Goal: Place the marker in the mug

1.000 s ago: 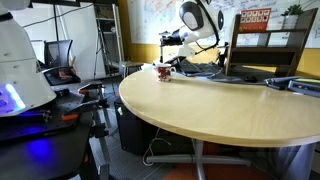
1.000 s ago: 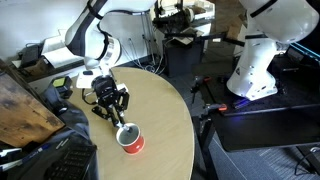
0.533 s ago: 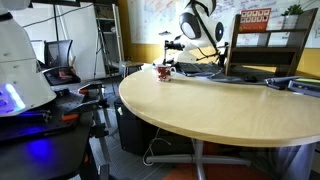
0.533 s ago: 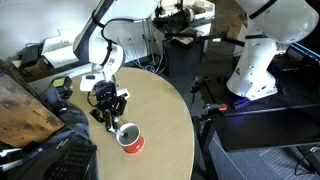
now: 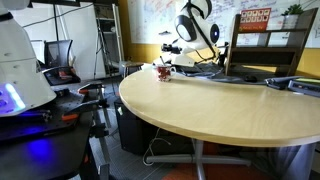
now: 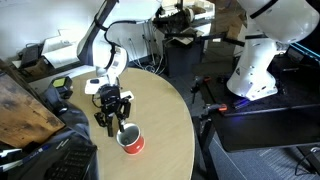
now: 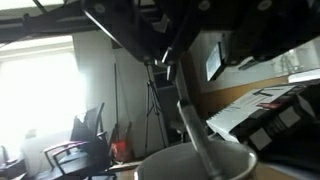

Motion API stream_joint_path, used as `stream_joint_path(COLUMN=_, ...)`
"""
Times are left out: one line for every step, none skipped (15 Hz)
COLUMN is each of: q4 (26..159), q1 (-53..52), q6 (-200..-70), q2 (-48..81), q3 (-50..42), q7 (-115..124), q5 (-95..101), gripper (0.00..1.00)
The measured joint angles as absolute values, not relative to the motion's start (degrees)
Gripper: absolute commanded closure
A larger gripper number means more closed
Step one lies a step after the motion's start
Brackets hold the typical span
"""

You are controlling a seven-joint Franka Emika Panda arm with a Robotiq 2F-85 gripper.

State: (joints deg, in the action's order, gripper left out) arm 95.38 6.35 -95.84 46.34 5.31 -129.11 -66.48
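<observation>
At the table edge on the arm's side, that's where all the action is. Counts first, big to small: one round tan table, two white arms, one gripper, one mug, one marker.

The table fills the lower half of an exterior view. The mug is a small white-and-red spot close to its far edge there, with the arm folded above and behind it.

Diff vs 1.0 s ago: the wrist has come down and turned a little. The claw was tilted and off to one side of the mug. It's now tilted close to sideways, tips just above the mug's rim on the side away from the table centre. The arm's upper links have rotated a little in both exterior views. The mug hasn't moved and the table is unchanged.

Wrist view is flipped, so the claw's dark linkage comes in from the top. The mug rim runs across the bottom. The marker is a dark stick rising at a slant from inside that rim up toward the claw, so its lower end is already in the mug.

Claw state: it's opening and letting go of the marker. The stick's upper end is lost against the dark linkage, but an exterior view shows it above the mug.
</observation>
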Motion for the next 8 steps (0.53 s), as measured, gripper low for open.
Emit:
stream_joint_path(q4=96.8, q1=6.1, q6=-95.8, q2=45.2, q3=5.4, q7=-129.0, q5=-66.5, gripper=0.20)
stream_joint_path(q4=98.6, q1=5.9, q6=-95.8, q2=43.6, q3=5.4, q7=-129.0, q5=-66.6, gripper=0.11)
stream_joint_path(q4=100.7, q1=5.7, q6=-95.8, q2=41.7, q3=5.4, q7=-129.0, q5=-66.7, gripper=0.05)
stream_joint_path(q4=103.1, q1=5.6, q6=-95.8, q2=39.4, q3=5.4, q7=-128.9, q5=-67.2, gripper=0.00)
stream_joint_path(q4=105.6, q1=5.5, q6=-95.8, q2=37.0, q3=5.4, q7=-128.5, q5=-67.7, gripper=0.00)
stream_joint_path(q4=108.1, q1=5.4, q6=-95.9, q2=34.6, q3=5.3, q7=-127.9, q5=-68.4, gripper=0.00)
stream_joint_path(q4=111.0, q1=5.2, q6=-95.9, q2=32.0, q3=5.2, q7=-127.4, q5=-69.0, gripper=0.00)
stream_joint_path(q4=113.9, q1=5.0, q6=-95.9, q2=29.5, q3=5.1, q7=-126.5, q5=-69.7, gripper=0.00)
